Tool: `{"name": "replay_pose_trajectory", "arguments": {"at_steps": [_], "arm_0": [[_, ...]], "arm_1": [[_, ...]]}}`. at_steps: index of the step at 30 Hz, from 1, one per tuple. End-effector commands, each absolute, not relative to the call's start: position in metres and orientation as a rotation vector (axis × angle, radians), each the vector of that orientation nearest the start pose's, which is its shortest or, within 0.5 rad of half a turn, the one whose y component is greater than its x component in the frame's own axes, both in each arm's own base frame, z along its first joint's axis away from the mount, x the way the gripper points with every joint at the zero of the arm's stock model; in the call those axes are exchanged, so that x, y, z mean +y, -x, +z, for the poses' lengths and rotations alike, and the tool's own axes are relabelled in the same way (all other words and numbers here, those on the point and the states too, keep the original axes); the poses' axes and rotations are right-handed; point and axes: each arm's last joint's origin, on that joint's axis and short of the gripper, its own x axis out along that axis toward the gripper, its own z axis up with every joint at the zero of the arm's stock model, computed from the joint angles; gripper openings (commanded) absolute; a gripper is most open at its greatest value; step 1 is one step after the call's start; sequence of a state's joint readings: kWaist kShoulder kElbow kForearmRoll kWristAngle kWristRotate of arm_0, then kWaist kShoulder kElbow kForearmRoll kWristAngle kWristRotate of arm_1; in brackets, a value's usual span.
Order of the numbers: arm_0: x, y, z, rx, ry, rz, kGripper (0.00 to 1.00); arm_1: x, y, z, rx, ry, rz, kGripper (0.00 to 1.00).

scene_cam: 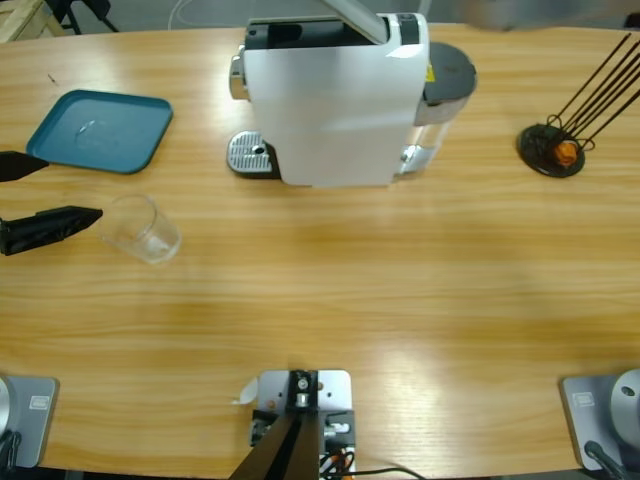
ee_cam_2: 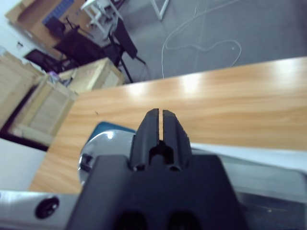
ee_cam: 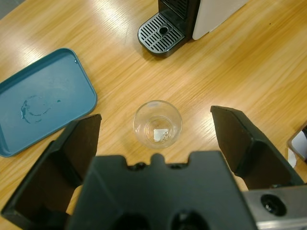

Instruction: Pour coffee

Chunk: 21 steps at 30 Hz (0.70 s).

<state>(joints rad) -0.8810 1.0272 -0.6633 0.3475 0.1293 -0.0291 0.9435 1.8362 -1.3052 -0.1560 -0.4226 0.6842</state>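
Left claw (ee_cam: 156, 143): jaws spread wide, gripping nothing, pointed down at the glass; in the high view its two black jaws enter from the left edge of the desk (scene_cam: 330, 290).
Right claw (ee_cam_2: 160, 125): jaws pressed together with only a thin slit between them, gripping nothing, up over the top of the white coffee machine (scene_cam: 335, 105).
Glass (ee_cam: 158, 123): clear tumbler, upright on the desk, between the left jaws' line but not touched; the high view puts it just beside the lower jaw tip. Something small and pale shows at its bottom; no brown liquid is visible in it.
Coffee: none to be seen anywhere in these views, so I judge it is not yet brewed.
Drip grate (ee_cam: 161, 31): round metal grid at the machine's foot, bare, well apart from the glass.
Teal tray (ee_cam: 43, 98): beside the glass, with a faint wet ring on it.
Step in hand: likely working the top of the coffee machine with the right claw.
Doing it well: bring the right claw down gently over the machine's top, and keep the left claw still so the glass is not touched.
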Motion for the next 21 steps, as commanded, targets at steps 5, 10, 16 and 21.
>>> {"name": "replay_pose_trajectory", "arguments": {"at_steps": [5,10,16,21], "arm_0": [[-0.092,-0.085,0.291,0.677,-0.330,-0.691,1.000],[-0.092,-0.085,0.291,0.675,-0.329,-0.691,1.000],[-0.093,-0.086,0.292,0.676,-0.329,-0.691,1.000],[-0.093,-0.086,0.292,0.676,-0.329,-0.691,1.000]], "arm_1": [[0.362,-0.237,0.217,0.723,-0.175,0.418,0.000],[0.360,-0.237,0.203,0.758,-0.147,0.391,0.000],[0.354,-0.246,0.189,0.810,-0.102,0.347,0.000],[0.354,-0.248,0.175,0.852,-0.079,0.333,0.000]]}}
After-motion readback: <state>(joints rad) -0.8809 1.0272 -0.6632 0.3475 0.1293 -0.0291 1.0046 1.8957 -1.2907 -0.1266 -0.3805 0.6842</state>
